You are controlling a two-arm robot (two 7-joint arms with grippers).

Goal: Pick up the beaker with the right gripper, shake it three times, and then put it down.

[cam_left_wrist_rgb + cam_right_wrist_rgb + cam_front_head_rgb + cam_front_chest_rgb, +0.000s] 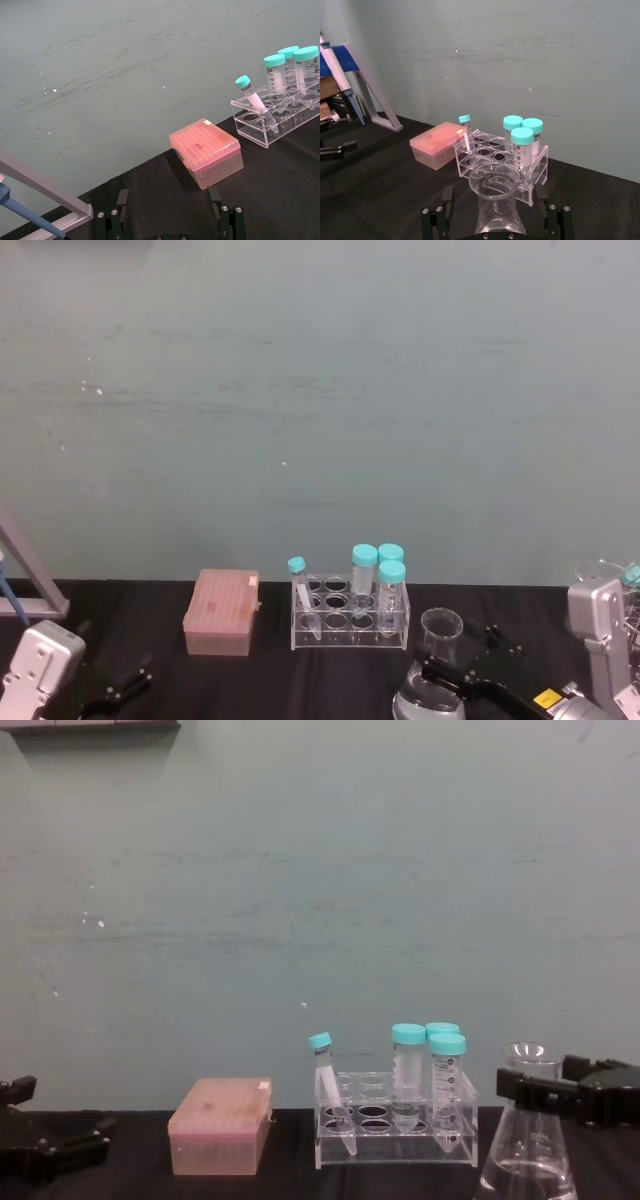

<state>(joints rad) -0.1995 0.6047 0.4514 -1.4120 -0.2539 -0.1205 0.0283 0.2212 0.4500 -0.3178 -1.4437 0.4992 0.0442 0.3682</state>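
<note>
- We see the beaker standing upright on the black surface. In the head view it is at 4 o'clock from the rack, near it but not touching.
- It is a clear glass cone with a wide base, a narrow neck and a flared rim. In the chest view a little clear liquid lies in the base of the beaker.
- The right gripper enters from 4 o'clock of the beaker, and its black jaws sit at neck height, one on either side of the glass.
- In the right wrist view the neck of the beaker stands between the fingers, with a gap on each side. So the right gripper is spread and pinches nothing.
- In the chest view the right gripper shows as blocky black jaws level with the neck, below the rim.
- The left gripper lies low at 8 o'clock from the box, well apart from the beaker. In its own wrist view the left gripper is spread, with only bare surface between its jaws.
- The rack is clear plastic. Three large teal-capped tubes stand upright at its end nearer the beaker, and one slim tube leans at the far end.
- The pink box sits at 9 o'clock from the rack, just beside it with a small gap.
- A grey stand rises at 10 o'clock from the left gripper.
- A pale teal wall closes the scene at 12 o'clock.
</note>
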